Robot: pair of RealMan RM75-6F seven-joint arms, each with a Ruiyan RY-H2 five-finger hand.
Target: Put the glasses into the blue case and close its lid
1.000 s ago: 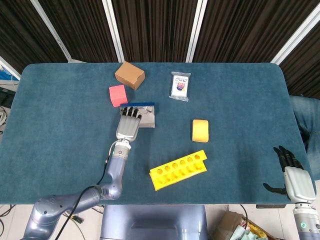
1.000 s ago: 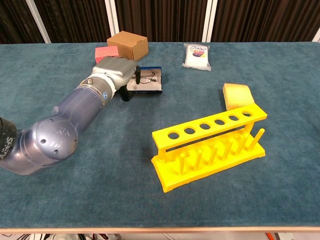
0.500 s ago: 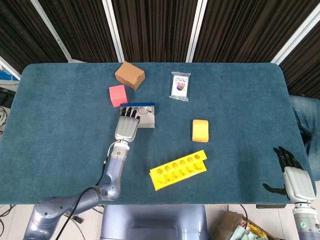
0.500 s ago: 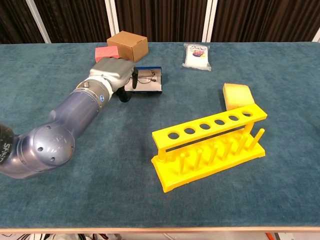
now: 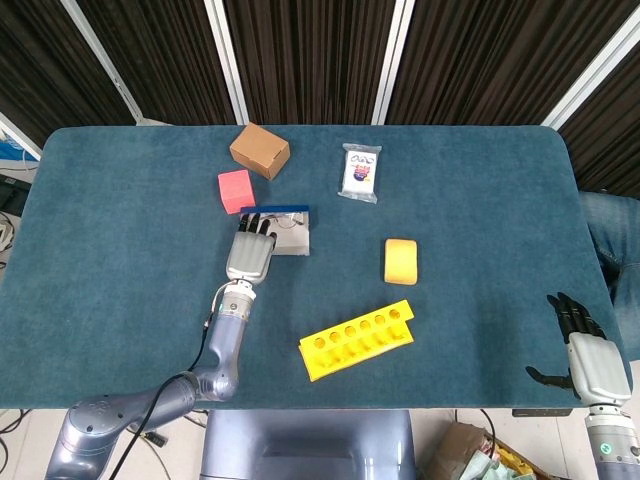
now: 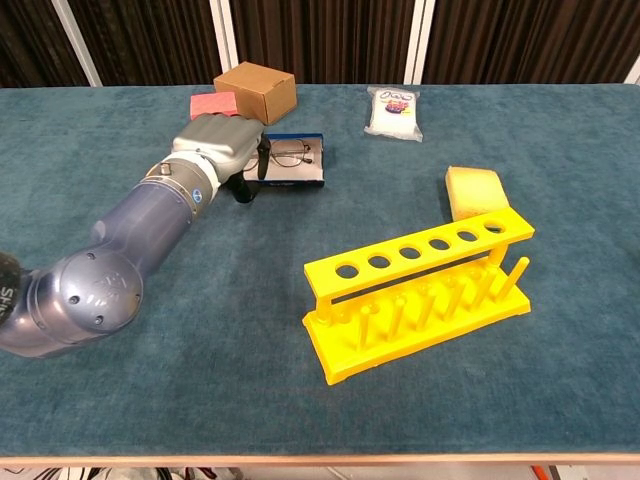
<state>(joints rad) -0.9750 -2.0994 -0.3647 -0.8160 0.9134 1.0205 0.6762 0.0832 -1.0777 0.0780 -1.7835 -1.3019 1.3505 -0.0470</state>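
Note:
The blue case [image 5: 290, 238] [image 6: 296, 172] lies open left of the table's centre, showing a pale lining, with its blue lid [image 5: 276, 210] raised on the far side. The thin dark-framed glasses [image 6: 291, 154] lie inside it; in the head view they are barely visible. My left hand [image 5: 251, 254] [image 6: 222, 146] sits at the case's left end, fingers extended, and holds nothing. Its dark fingertips [image 6: 264, 160] reach the case's left edge. My right hand [image 5: 588, 356] hangs off the table's right front corner with fingers spread and nothing in it.
A brown box [image 5: 259, 150] and a pink block [image 5: 235, 190] stand just behind the case. A white packet [image 5: 360, 172] lies at the back centre. A yellow sponge [image 5: 400, 260] and a yellow tube rack [image 5: 357, 339] occupy the right front.
My left hand has moved only very slightly to the left. The right hand has not moved.

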